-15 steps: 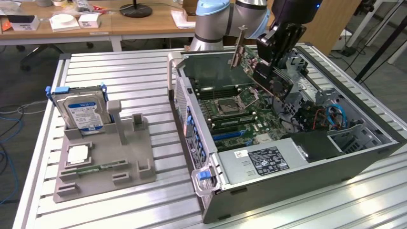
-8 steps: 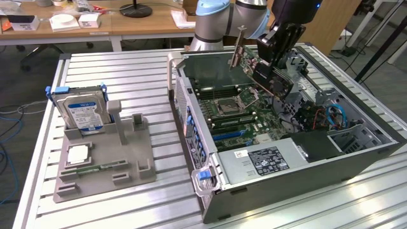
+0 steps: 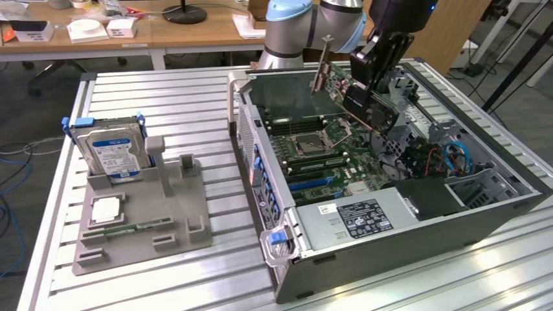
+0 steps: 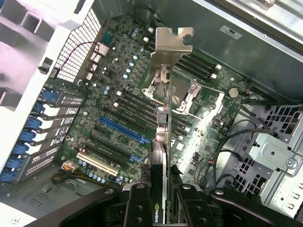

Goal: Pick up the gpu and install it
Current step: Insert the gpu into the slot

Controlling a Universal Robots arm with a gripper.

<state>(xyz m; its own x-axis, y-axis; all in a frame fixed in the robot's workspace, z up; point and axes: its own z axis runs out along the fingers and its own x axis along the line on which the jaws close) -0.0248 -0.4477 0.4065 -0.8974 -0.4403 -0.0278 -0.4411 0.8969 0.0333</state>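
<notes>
The gpu, a flat card with a black face and a silver end bracket, hangs tilted over the open computer case, above the motherboard. My gripper is shut on it from above. In the wrist view the gpu shows edge-on, its bracket pointing away over the CPU socket, and my gripper clamps it between its black fingers. Below it lie the blue expansion slot and the white slot; the card is clear of the board.
A grey fixture stands on the slatted table at the exterior view's left, holding a silver hard drive, a processor chip and a memory stick. Inside the case are the power supply, cables and drive cages.
</notes>
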